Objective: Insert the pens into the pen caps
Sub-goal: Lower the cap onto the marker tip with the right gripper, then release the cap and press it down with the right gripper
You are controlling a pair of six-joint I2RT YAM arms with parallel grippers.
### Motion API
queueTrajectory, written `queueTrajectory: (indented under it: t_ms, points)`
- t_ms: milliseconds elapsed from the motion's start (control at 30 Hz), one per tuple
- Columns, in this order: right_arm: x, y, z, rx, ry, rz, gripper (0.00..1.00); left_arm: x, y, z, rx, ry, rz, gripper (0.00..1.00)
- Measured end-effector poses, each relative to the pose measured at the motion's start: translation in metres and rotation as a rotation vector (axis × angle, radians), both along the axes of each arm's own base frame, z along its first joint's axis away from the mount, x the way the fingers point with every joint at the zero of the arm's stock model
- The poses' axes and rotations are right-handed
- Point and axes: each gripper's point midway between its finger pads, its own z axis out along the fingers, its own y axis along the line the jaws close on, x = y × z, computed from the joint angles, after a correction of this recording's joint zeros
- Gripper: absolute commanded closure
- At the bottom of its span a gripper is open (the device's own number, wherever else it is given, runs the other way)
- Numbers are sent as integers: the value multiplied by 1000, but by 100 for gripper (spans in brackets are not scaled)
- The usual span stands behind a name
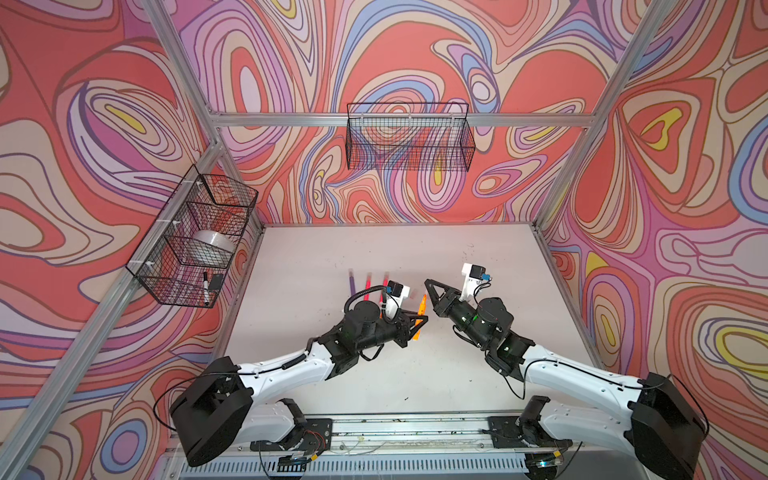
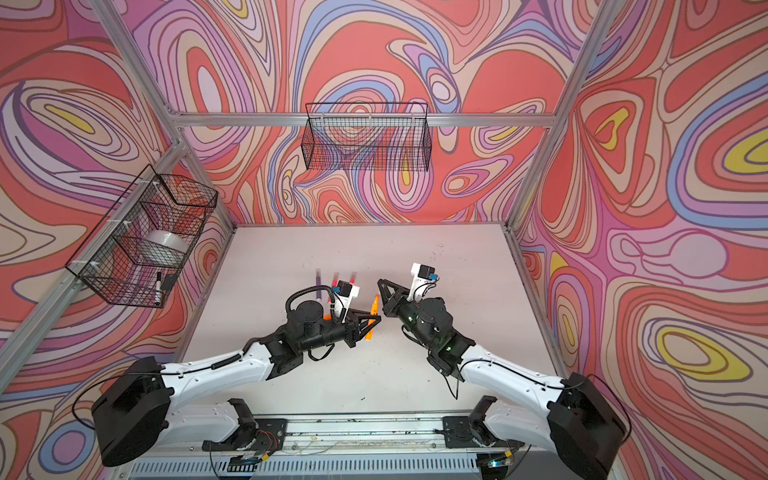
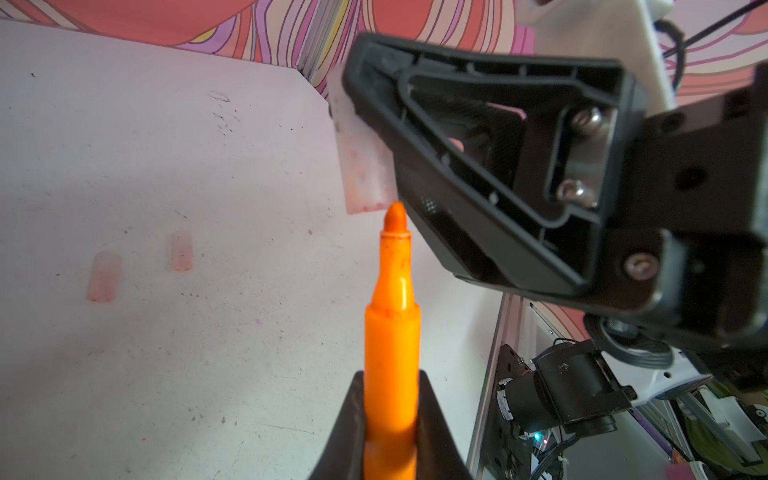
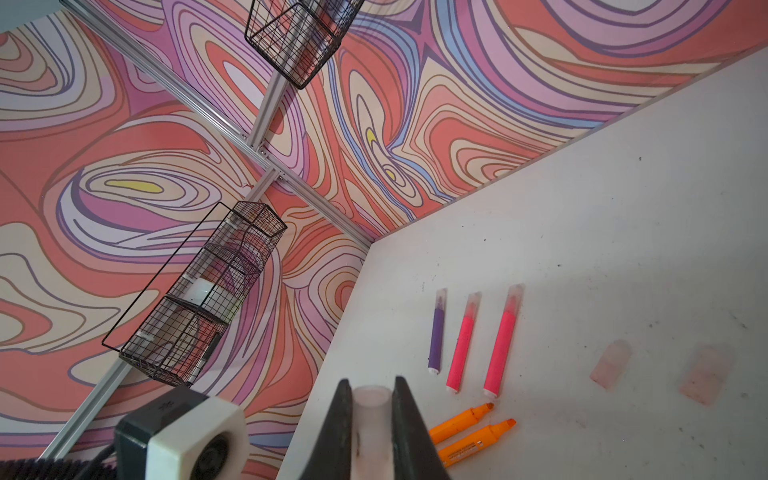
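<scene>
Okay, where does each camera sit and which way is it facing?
Top views: high over the arm bases, looking down on the table; both arms show, left end effector and right end effector nearly meeting.
Left wrist: on the left arm, looking along its fingers and held orange pen at the pen cap in the right end effector.
Right wrist: on the right arm, looking past its fingers and that cap toward three capped pens and the side wire basket.
Shared: both wrist views show two loose caps on the table.
</scene>
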Motion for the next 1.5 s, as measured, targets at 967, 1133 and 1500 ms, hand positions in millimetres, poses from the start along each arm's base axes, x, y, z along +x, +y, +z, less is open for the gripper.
queueTrajectory:
  t_ms: [967, 1133, 1500]
  points:
    - [-7, 5, -2, 34, 15, 41, 99, 1, 2, -2, 6, 0, 12, 100]
    - [-13, 10, -6, 35, 23, 60, 99, 2, 3, -2, 9, -1, 23, 100]
    - [-21, 12, -12, 25, 23, 60, 96, 3, 4, -5, 36, -3, 32, 100]
